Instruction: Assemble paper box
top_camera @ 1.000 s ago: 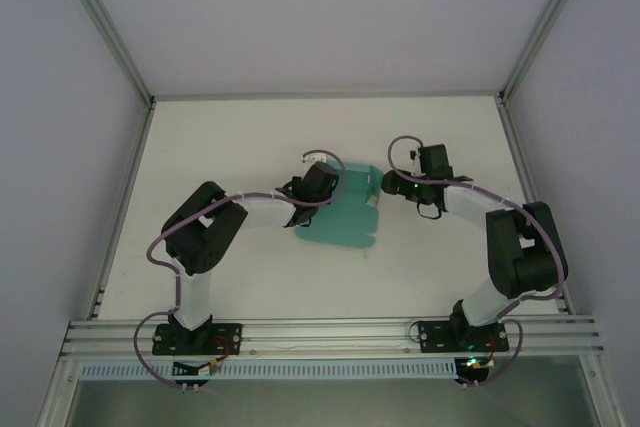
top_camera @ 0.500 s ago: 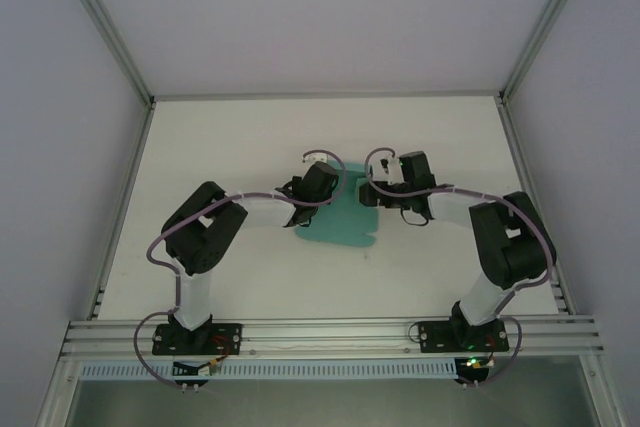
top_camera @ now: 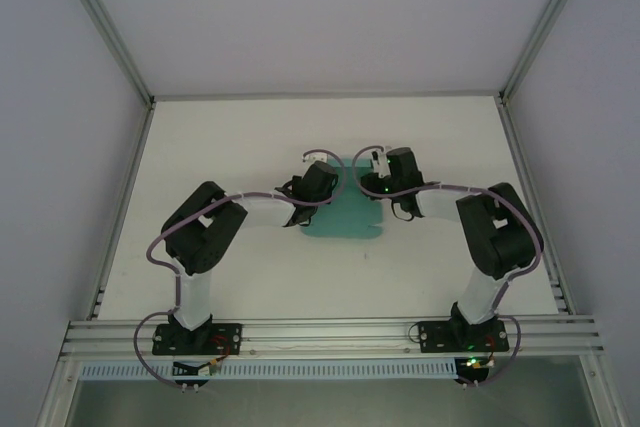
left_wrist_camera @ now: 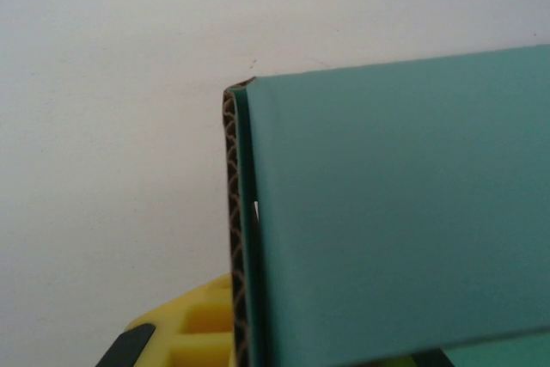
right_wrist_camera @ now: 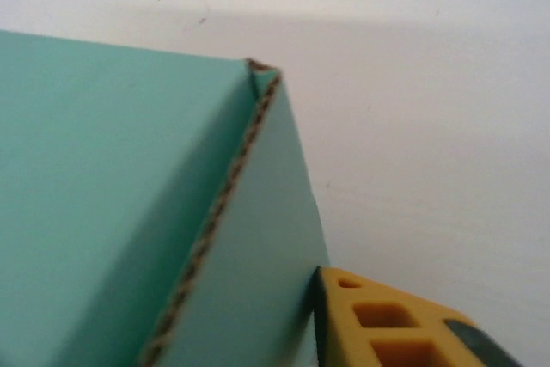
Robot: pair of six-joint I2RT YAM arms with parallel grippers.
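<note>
1. The paper box (top_camera: 345, 222) lies mid-bench (top_camera: 230, 147). Its near edge runs 9 to 3 o'clock.
2. Its true long axis is hard to judge, because both hands cover the far half.
3. The left hand (top_camera: 318, 185), at the box's 10 o'clock, is pressed together on a raised teal panel (left_wrist_camera: 387, 212).
4. The right hand (top_camera: 383, 179) is at 1 o'clock. One yellow finger (right_wrist_camera: 378, 324) touches a folded wall (right_wrist_camera: 258, 238); its partner is hidden, so I cannot tell its state.

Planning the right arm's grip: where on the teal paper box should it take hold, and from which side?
Probably the folded-up right wall of the paper box, pinched across its thin corrugated edge, approaching from the right: that wall stands up, and the left gripper holds the opposite edge.
</note>
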